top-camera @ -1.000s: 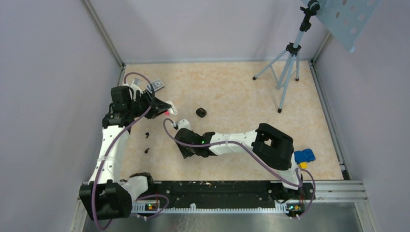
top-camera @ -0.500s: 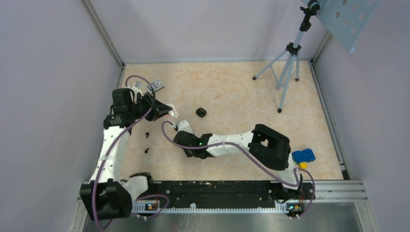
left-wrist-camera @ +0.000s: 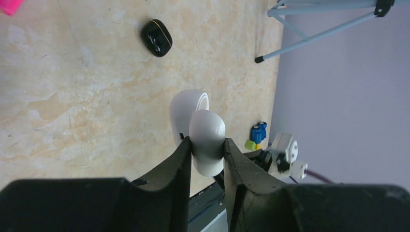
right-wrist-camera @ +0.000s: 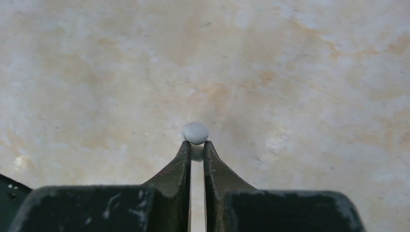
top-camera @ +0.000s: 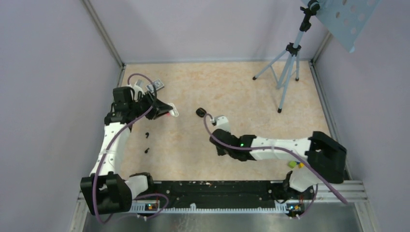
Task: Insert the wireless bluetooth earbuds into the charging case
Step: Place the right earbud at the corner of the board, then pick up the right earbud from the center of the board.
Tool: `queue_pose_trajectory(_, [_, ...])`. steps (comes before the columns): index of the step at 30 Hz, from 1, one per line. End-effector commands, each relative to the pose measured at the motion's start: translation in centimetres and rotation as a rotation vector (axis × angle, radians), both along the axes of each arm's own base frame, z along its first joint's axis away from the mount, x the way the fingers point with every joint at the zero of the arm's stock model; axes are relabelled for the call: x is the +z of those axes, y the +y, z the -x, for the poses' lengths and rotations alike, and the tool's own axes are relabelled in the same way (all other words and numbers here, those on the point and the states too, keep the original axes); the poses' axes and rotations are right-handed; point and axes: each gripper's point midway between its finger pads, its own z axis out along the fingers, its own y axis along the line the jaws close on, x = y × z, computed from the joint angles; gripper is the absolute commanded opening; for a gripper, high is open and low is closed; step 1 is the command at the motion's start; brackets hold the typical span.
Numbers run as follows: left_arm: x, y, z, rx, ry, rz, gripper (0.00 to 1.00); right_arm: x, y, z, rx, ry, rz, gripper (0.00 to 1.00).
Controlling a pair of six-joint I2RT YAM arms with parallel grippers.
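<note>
My right gripper [right-wrist-camera: 195, 143] is shut on one tiny white earbud [right-wrist-camera: 195, 132], pinched at the very fingertips and held just above the marbled table. In the top view this gripper [top-camera: 220, 144] points down, a little below and right of the glossy black charging case [top-camera: 201, 112], which looks closed. The case also shows in the left wrist view [left-wrist-camera: 156, 37]. The other earbud is not in view. My left gripper [left-wrist-camera: 207, 142] is shut on a larger white pill-shaped object [left-wrist-camera: 207, 126], held above the table at the left [top-camera: 170, 111].
A tripod [top-camera: 286, 72] stands at the back right. A grey tagged item [top-camera: 155, 86] lies at the back left. Two small black bits [top-camera: 146, 134] lie on the table near the left arm. A blue block [left-wrist-camera: 258, 131] and a pink thing [left-wrist-camera: 9, 6] show in the left wrist view.
My right arm has swung to the right with the earbud, from the table's left-middle to just below the black case. The left arm has hardly moved.
</note>
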Motion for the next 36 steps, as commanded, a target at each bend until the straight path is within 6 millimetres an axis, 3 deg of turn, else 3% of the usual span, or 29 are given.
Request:
queue_pose_trajectory(1, [0.5,-1.1,0.2,-0.087,-0.063,0.055,0.00,0.0,-3.8,-0.1,-0.009,0.055,-0.090,0.02])
queue_pose_trajectory(6, [0.4,-1.3,0.4,-0.131,-0.086,0.041,0.00,-0.6,-7.5,-0.6,0.045,0.091,-0.089,0.06])
queue_pose_trajectory(13, [0.4,-1.5,0.5,-0.158,-0.088,0.054,0.00,-3.1,-10.9,-1.6,-0.003,0.099,0.005,0.24])
queue_pose_trajectory(17, [0.7,-1.7,0.6,-0.167,-0.092,0.056,0.00,-1.4,-10.9,-1.9,-0.016,0.074,-0.015,0.37])
queue_pose_trajectory(22, [0.2,-2.0,1.0,-0.178,-0.081,0.075,0.00,0.9,-11.5,-2.9,-0.077,0.003,0.020,0.39])
queue_pose_trajectory(25, [-0.1,-2.0,1.2,-0.186,-0.070,0.077,0.00,1.8,-10.4,-2.7,-0.054,-0.026,0.082,0.38])
queue_pose_trajectory(30, [-0.1,-2.0,1.4,-0.179,-0.076,0.076,0.00,0.6,-9.1,-2.3,-0.106,0.024,0.191,0.33])
queue_pose_trajectory(36, [-0.1,-2.1,1.4,-0.183,-0.072,0.079,0.00,-0.4,-7.8,-1.8,-0.147,0.075,0.194,0.31])
